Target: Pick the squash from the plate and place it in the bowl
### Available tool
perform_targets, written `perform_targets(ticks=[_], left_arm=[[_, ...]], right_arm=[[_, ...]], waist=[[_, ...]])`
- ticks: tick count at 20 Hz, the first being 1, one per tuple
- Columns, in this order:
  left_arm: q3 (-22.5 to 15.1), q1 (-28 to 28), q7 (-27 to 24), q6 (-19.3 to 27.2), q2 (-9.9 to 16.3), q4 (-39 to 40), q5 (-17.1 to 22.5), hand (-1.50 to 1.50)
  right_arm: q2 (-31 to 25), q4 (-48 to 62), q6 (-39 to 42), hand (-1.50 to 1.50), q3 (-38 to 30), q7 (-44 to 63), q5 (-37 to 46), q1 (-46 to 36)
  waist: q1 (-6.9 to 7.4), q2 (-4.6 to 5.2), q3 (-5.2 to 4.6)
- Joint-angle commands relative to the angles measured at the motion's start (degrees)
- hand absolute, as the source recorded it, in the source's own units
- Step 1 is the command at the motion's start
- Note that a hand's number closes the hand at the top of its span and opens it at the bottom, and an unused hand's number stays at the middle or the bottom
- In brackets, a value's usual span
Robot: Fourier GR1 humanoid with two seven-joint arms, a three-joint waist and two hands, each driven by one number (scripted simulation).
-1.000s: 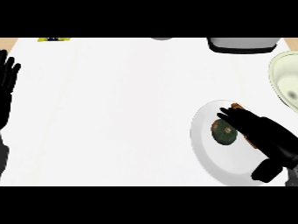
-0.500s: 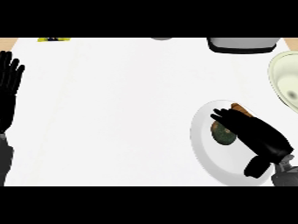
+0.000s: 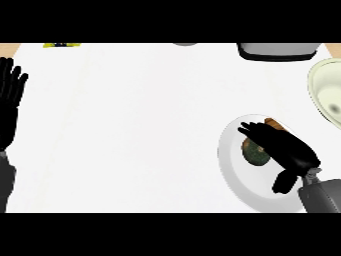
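Squash [image 3: 256,153], dark green with a separate orange-brown item beside it, lay on the white plate [image 3: 236,172] at the counter's [image 3: 143,125] right side, most of it hidden beneath the robot's right hand [image 3: 285,150]. That hand reached over the plate from the lower right, fingers extended toward the upper left and spread above the vegetable, thumb hanging toward the plate's lower part; the fingers looked fairly straight rather than wrapped, so it appeared to have hold of nothing yet (how closely they touched the squash could not be made out).

What showed of the squash peeked out on the hand's left edge. The pale bowl [image 3: 335,102] sat just beyond the plate, up and to the right, at the view's edge, so the carry would likely be a short one in that direction. The right hand was by far the nearer; the left hand [image 3: 1,107] rested open, fingers up, at the far left edge.

Counted: one squash, one orange-brown item, one plate, one bowl, two hands. A dark-rimmed container [image 3: 280,51] stood at the counter's top edge.
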Motion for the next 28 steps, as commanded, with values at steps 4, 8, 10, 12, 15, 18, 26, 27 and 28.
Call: perform_targets(ticks=[4,8,10,12,15,18,26,27,28], left_arm=[[1.8,0.8,-1.5,-1.9,0.2,1.3,0.2,0.0],[0.1,-1.5,1.7,0.2,-0.8,0.2,-1.9,0.0],[-1.2,3.7,-0.3,0.2,-2.7,-4.4,-2.4,0.0],[0.4,-1.0,-0.7,-0.4,-1.6,1.4,-1.6,0.0],[0.5,-3.2,2.3,0.5,-1.2,1.0,-2.0,0.0],[2.8,0.4,2.1,-2.1,0.6,-1.5,-0.1,0.0],[3.3,1.6,-0.1,1.0,-0.9,-1.3,-1.2,0.0],[3.8,1.4,0.6,0.6,-0.1,-1.3,-0.8,0.0],[3.4,1.0,0.6,0.4,-0.4,-1.9,-0.6,0.0]], right_arm=[[3.4,6.3,-1.7,-1.5,-1.2,2.2,3.7,-2.1],[3.9,12.2,-5.3,-1.5,-2.2,-0.2,6.0,-5.6],[2.0,8.9,-5.5,1.5,-2.9,-5.6,3.2,-5.1],[3.1,9.5,-11.7,1.5,-2.2,-7.2,4.7,-1.6],[4.0,11.8,-11.3,1.5,-2.8,-7.7,5.3,-4.9],[3.8,7.3,-8.1,1.5,-3.3,-6.4,5.2,-4.7],[-27.8,28.7,-9.1,1.5,-31.6,-16.4,-4.6,2.5],[-30.9,30.6,-8.5,1.5,-33.3,-18.1,-5.2,2.6],[-32.2,33.3,-9.1,1.5,-35.0,-18.9,-5.9,2.4]], waist=[[0.01,0.01,-0.01],[0.02,0.02,0.0],[0.13,-0.05,0.01],[-0.22,0.03,0.0],[-0.12,0.02,0.0],[-0.01,-0.05,-0.01],[-4.46,1.15,0.77],[-4.0,1.06,0.76],[-3.08,1.11,0.89]])
